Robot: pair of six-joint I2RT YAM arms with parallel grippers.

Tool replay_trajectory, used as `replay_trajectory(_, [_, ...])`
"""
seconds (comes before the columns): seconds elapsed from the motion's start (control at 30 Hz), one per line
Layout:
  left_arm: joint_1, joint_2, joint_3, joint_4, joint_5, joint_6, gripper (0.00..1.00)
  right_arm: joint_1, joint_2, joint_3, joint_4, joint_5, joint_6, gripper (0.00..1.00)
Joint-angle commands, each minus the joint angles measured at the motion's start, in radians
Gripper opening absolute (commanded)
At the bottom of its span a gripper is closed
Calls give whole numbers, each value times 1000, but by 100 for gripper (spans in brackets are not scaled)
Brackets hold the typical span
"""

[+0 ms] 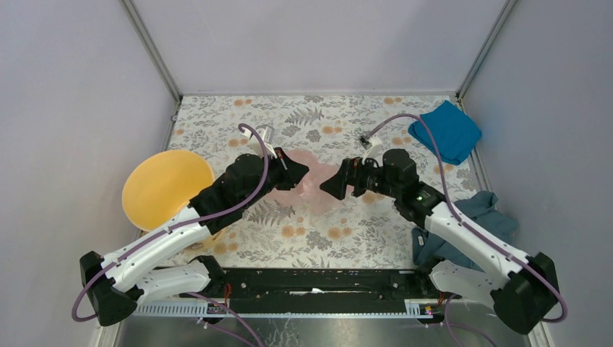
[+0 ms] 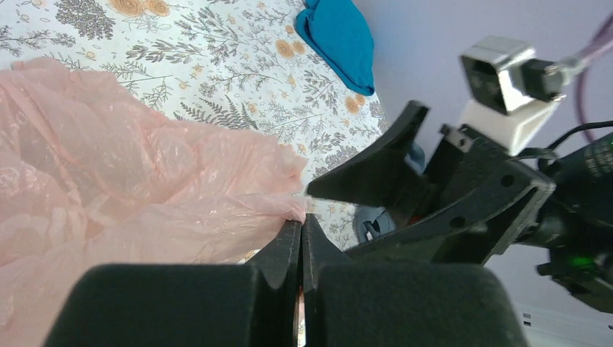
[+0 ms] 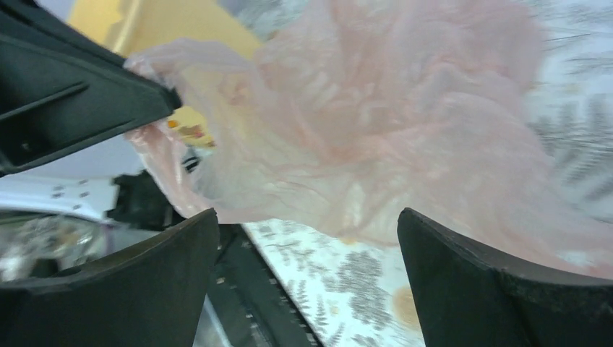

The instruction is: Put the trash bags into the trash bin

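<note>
- The bin (image 1: 165, 186) stands at the left edge of the table (image 1: 311, 123), just beside the left arm. From above I see only its round yellow-orange face and cannot make out anything inside it.
- The bag (image 1: 315, 194) is outside the bin, a crumpled pink heap mid-table between the two grippers.
- The left gripper (image 1: 296, 172) has its fingers pressed together, pinching an edge of the bag; the film spreads away from the tips in wrinkles.
- The right gripper (image 1: 330, 186) faces it from close by with its fingers spread wide. The bag lies in front of the gap, and neither finger grips it.
- A blue cloth (image 1: 446, 131) lies folded in the far right corner.
- A teal cloth (image 1: 481, 213) is bunched by the right arm.
</note>
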Motion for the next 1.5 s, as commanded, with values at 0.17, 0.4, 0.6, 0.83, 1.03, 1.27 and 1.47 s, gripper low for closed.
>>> replay_trajectory(0.17, [1, -4, -18, 11, -11, -2, 0, -403, 9, -38, -37, -127, -45, 100])
replay_trajectory(0.4, [2, 11, 6, 16, 22, 1, 0, -508, 314, -102, 399, -383, 192, 100])
replay_trajectory(0.6, [4, 63, -4, 79, 58, -27, 0, -453, 476, -175, 990, -563, 638, 100])
replay_trajectory(0.83, [5, 143, 24, 130, 88, -58, 0, -237, 420, -259, 1173, -440, 720, 100])
replay_trajectory(1.03, [6, 194, 41, 111, 89, -82, 0, -152, 294, -195, 707, -320, 355, 100])
replay_trajectory(1.27, [6, 229, 31, 139, 130, -126, 0, -88, 208, -150, 390, -159, 129, 100])
replay_trajectory(1.47, [7, 245, 30, 146, 152, -134, 0, -34, 207, -150, 394, -35, 117, 97])
